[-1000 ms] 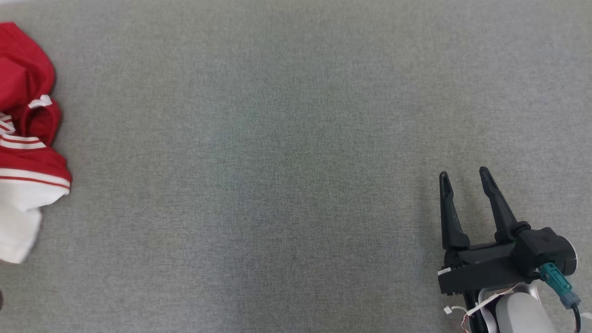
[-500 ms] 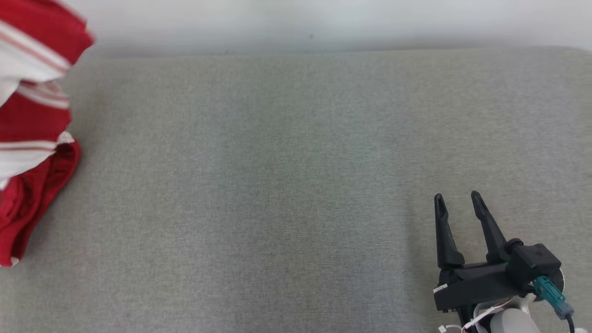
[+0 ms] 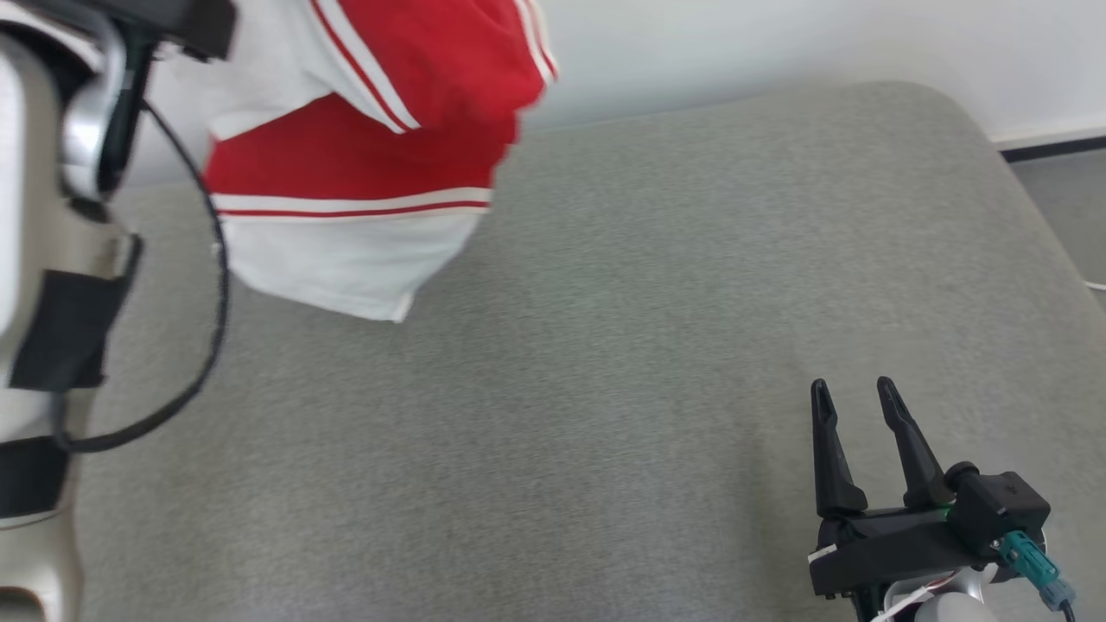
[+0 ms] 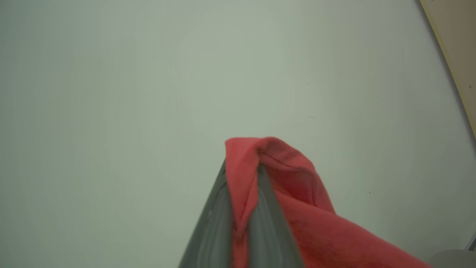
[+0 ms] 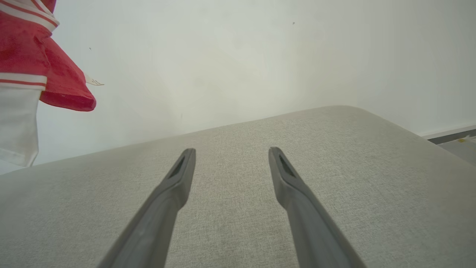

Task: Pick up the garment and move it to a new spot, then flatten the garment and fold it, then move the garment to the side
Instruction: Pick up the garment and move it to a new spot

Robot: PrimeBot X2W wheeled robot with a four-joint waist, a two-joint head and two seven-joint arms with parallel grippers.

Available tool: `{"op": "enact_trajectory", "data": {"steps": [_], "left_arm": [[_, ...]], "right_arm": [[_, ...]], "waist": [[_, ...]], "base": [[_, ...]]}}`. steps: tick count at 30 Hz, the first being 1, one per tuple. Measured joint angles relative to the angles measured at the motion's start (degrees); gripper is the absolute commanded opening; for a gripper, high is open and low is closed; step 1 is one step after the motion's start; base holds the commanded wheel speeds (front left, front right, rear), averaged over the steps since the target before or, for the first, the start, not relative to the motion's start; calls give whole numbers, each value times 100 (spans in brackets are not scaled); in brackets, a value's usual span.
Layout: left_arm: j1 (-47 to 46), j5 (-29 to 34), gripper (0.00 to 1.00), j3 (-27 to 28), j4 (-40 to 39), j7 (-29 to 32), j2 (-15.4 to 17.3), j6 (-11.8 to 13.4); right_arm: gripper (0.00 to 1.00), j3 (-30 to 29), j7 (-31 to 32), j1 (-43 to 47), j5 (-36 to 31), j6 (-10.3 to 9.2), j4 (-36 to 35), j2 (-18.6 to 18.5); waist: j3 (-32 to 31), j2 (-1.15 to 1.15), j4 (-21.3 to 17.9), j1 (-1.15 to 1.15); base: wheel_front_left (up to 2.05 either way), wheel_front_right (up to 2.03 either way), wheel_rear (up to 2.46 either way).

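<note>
The garment (image 3: 363, 130) hangs in the air at the upper left of your head view, over the far left part of the grey padded surface (image 3: 605, 389). The left gripper (image 4: 241, 175) has its fingers pressed together on a red fold of it. The right gripper (image 3: 852, 387) is well apart, low over the near right part, with its fingers spread and nothing between them. Between the two you have a wide stretch of surface. Its far edge meets the white wall (image 3: 778, 43), and its far right corner is rounded and drops to the floor (image 3: 1071, 199). The surface is a fine woven cloth, soft at the edges. The garment is soft red and white fabric with thin stripes, and its white hem hangs loose.
</note>
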Motion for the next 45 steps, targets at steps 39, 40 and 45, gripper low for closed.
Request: {"op": "enact_trajectory", "data": {"steps": [39,40,45], "left_arm": [[3714,-461,100,-836,884,-1261,-1157,560],[3778,-461,100,-828,755,-1261,-1132,579],[4120,-475,100,-579,166,-1282,-809,776]], "right_arm": [[100,-211,0,40,-246,0,174,4],[100,-219,0,75,-257,0,175,3],[100,-250,0,137,-301,0,186,3]], "waist": [[84,0,210,1],[55,0,257,1],[-105,0,509,0]], "base": [[0,0,0],[0,0,0],[0,0,0]]}}
